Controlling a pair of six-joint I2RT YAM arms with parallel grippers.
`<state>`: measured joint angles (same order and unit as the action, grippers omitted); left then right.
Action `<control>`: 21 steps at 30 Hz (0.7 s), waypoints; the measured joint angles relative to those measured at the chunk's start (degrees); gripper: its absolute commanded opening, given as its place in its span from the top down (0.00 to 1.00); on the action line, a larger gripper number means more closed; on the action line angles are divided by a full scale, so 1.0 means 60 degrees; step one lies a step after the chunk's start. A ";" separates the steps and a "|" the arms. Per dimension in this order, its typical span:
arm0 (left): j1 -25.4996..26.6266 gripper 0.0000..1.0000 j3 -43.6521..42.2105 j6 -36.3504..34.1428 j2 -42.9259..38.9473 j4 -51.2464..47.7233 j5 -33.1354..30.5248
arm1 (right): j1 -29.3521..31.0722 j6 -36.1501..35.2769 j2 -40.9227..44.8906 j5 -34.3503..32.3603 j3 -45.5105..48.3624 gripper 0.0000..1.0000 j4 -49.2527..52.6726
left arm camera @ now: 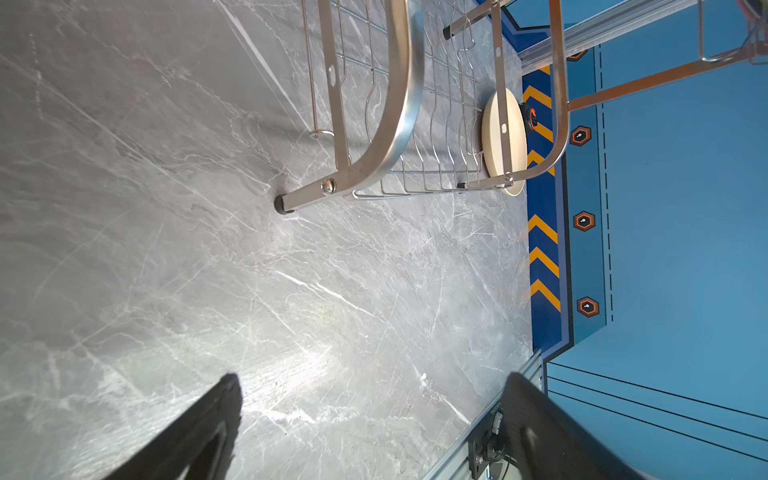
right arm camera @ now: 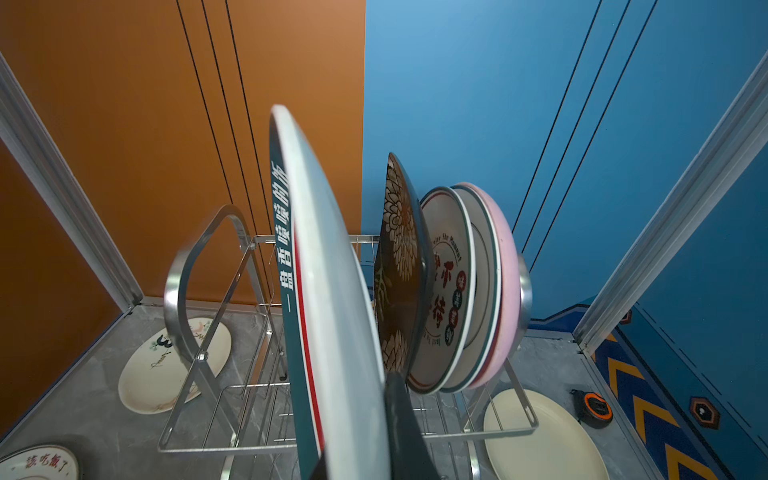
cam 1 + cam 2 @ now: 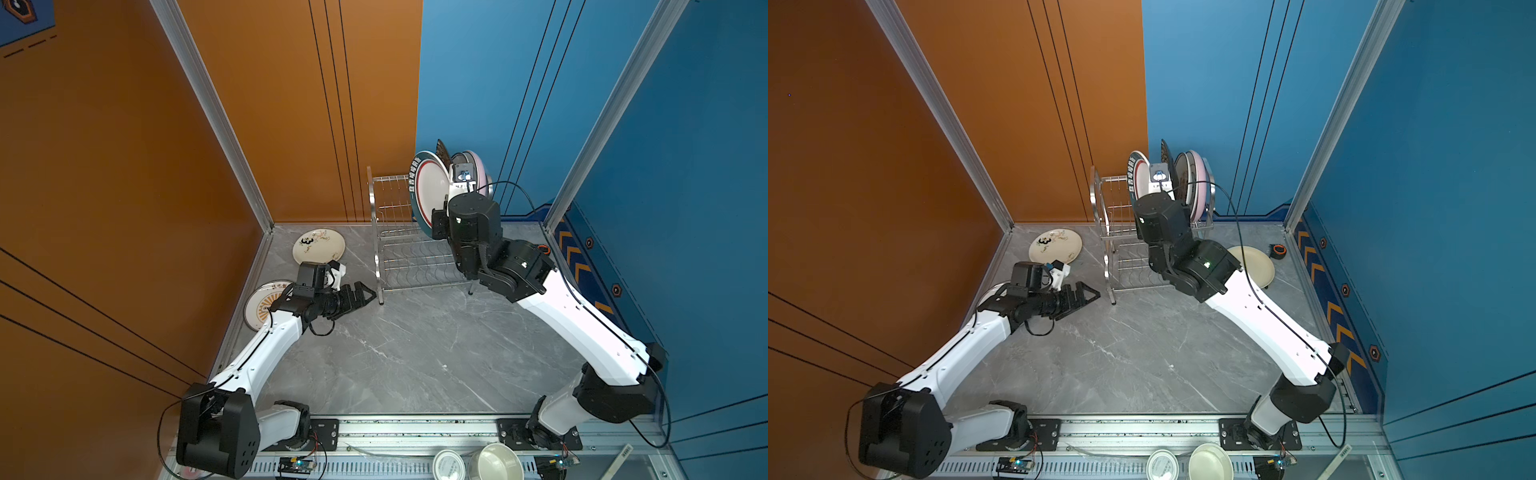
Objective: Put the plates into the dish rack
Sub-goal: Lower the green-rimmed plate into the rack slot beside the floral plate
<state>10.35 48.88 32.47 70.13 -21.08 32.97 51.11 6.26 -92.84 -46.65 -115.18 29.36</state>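
The right hand (image 2: 361, 432) is clenched on the lower edge of a teal-rimmed white plate (image 2: 332, 270). It holds the plate on edge and leaning above the upper tier of the dish rack (image 2: 178, 291), just left of the black floral plate (image 2: 399, 257) standing there. With so narrow a pinch the plate could swing in the grip and knock the floral plate. It could also miss the divider wires and drop toward the lower tier. A sideways shove might slide the rack too, since the left hand (image 3: 363, 294), released and empty near the rack's near left leg, braces nothing. Three plates lie flat on the bench (image 3: 415, 353): the panda plate (image 3: 318, 246), the sunburst plate (image 3: 259, 305) and the plain cream plate (image 3: 1256, 262).

The teal rim carries white Chinese characters, 香喷喷的 among them. A white racked plate (image 2: 449, 291) reads "…njoy the Moment". The sunburst plate seems to read 该吃饭了.
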 measured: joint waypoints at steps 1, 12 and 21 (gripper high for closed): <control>-0.0011 0.01 0.0015 -0.0015 0.0000 0.0000 0.0004 | -0.0073 -0.0197 -0.0270 -0.0069 -0.0182 1.00 -0.0219; -0.0211 0.00 0.0062 -0.0040 0.0015 0.0000 0.0022 | -0.0772 -0.1515 -0.2259 -0.0707 -0.1464 1.00 -0.1876; -0.0372 0.01 0.0069 -0.0131 0.0033 -0.0004 0.0040 | -0.1246 -0.1657 -0.2947 -0.0772 -0.1985 1.00 -0.2014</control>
<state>8.12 49.30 31.68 70.32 -21.10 33.21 43.64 -3.68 -110.52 -51.29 -127.09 17.28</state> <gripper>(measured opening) 0.994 0.101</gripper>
